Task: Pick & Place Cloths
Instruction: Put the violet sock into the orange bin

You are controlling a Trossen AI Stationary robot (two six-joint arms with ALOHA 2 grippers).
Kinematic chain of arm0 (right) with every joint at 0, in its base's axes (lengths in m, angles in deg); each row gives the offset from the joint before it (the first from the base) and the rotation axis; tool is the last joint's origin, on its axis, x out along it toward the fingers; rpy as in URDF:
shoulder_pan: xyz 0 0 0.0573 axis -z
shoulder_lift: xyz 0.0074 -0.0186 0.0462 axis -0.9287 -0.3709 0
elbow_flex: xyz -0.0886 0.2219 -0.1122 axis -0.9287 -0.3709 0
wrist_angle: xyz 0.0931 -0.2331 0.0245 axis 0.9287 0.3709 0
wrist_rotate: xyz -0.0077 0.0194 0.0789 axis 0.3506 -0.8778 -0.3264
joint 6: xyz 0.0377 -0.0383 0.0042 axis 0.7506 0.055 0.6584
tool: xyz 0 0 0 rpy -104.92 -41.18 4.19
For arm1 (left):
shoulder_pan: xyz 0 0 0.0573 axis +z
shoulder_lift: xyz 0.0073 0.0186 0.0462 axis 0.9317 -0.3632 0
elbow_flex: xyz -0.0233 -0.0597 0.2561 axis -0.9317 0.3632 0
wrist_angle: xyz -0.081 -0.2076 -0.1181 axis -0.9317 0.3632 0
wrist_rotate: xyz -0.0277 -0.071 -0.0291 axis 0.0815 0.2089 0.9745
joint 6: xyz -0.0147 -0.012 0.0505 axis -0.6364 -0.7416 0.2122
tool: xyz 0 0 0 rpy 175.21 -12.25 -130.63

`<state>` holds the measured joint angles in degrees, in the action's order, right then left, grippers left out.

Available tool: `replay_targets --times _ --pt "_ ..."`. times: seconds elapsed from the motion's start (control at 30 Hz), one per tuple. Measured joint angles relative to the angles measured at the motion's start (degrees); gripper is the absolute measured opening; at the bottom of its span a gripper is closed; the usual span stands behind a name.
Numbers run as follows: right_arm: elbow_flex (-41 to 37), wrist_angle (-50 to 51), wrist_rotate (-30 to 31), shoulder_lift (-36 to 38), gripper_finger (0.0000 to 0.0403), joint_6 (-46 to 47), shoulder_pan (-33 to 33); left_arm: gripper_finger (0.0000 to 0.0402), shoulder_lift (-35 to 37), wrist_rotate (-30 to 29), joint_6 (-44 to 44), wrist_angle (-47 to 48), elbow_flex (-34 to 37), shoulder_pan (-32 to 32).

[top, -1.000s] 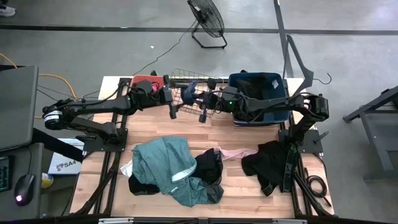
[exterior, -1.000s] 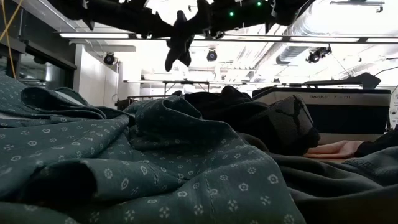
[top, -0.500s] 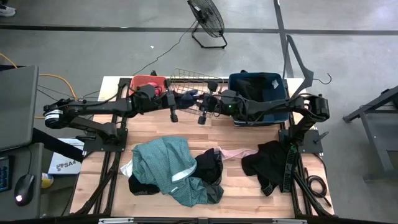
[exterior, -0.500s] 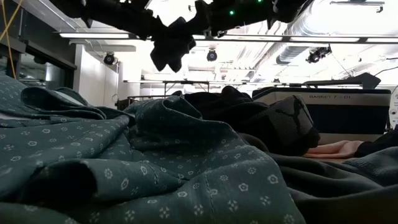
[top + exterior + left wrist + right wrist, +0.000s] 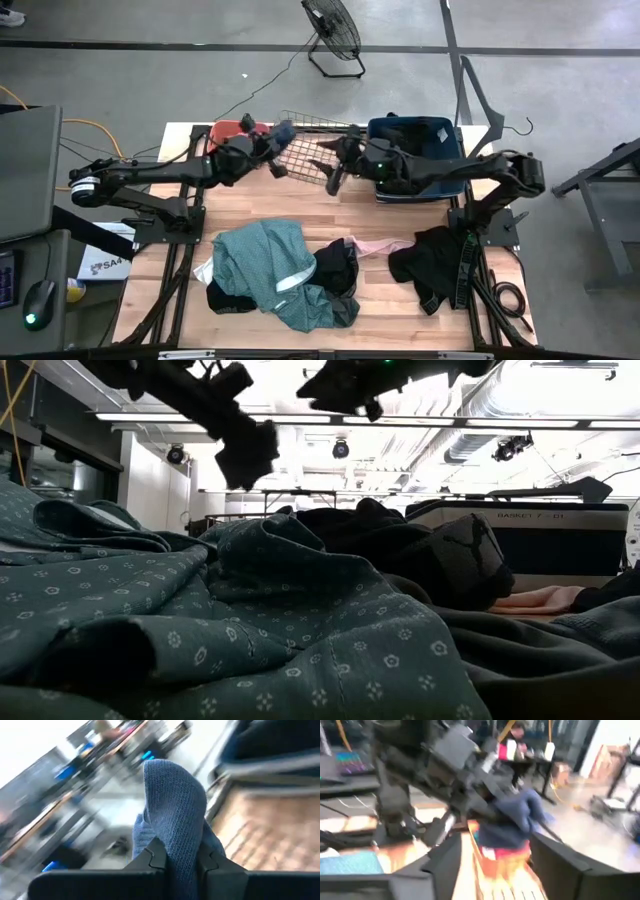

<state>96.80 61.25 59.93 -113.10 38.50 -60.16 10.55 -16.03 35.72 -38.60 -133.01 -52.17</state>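
Observation:
A small blue knit cloth (image 5: 172, 800) sticks out past my left gripper (image 5: 181, 859), which is shut on it in the air beside the coral tub (image 5: 232, 128). In the high view the cloth (image 5: 283, 130) shows at the left gripper (image 5: 276, 142). My right gripper (image 5: 331, 162) is open above the wire basket (image 5: 305, 140), a short way from the cloth, holding nothing. The other cloths lie on the near half of the table: a large teal one (image 5: 262, 255), black ones (image 5: 336, 268) (image 5: 430, 262) and a pink piece (image 5: 382, 244). My left gripper pinches the blue cloth between its two fingers (image 5: 156, 856), at a bunched lower part (image 5: 177, 851). The fingers reach nearly level from the table's left side. The cloth is lifted clear; its free end stands out beyond the fingertips.
A dark blue bin (image 5: 452, 138) stands at the far right under my right arm. The wire basket sits between bin and tub. A floor fan (image 5: 333, 30) and a hanger (image 5: 490, 105) lie beyond the table. In the low view, teal cloth (image 5: 200, 630) fills the foreground.
The blue cloth has passed from my right gripper to my left. The left gripper shut on it, then swung with it toward the far left, next to the coral tub. The right gripper opened, let go, and drew back a little toward the right.

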Motion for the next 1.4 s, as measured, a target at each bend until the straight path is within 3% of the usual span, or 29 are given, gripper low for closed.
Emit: replay_targets --times 0.2,0.33,0.43,0.63,0.9,1.1,1.4 --pt "-0.04 9.44 7.04 2.80 0.0293 1.11 0.16 0.0028 0.00 -19.06 -4.94 6.22 0.00 0.07" --pt "-0.04 10.76 7.47 2.80 0.0296 1.72 0.14 0.0032 0.00 -23.30 -9.57 9.27 0.00 2.71" --pt "-0.04 11.64 7.01 2.80 0.0293 4.16 0.18 0.0032 0.00 -20.25 -15.27 12.34 -0.02 7.29" --pt "-0.04 13.26 6.99 2.80 0.0291 4.95 0.18 0.0026 -0.02 -6.15 -28.11 20.70 0.01 19.71" --pt "-0.04 14.20 6.98 2.80 0.0291 5.00 0.18 0.0027 -1.41 4.17 -34.51 26.47 -0.02 31.63" --pt "-0.04 14.77 6.96 2.80 0.0291 5.37 0.18 0.0028 -5.51 12.16 -37.50 28.34 0.00 35.01" --pt "-0.09 19.44 6.98 2.80 0.0291 6.14 0.18 0.0028 -16.26 11.88 -37.70 24.78 -0.02 34.88"
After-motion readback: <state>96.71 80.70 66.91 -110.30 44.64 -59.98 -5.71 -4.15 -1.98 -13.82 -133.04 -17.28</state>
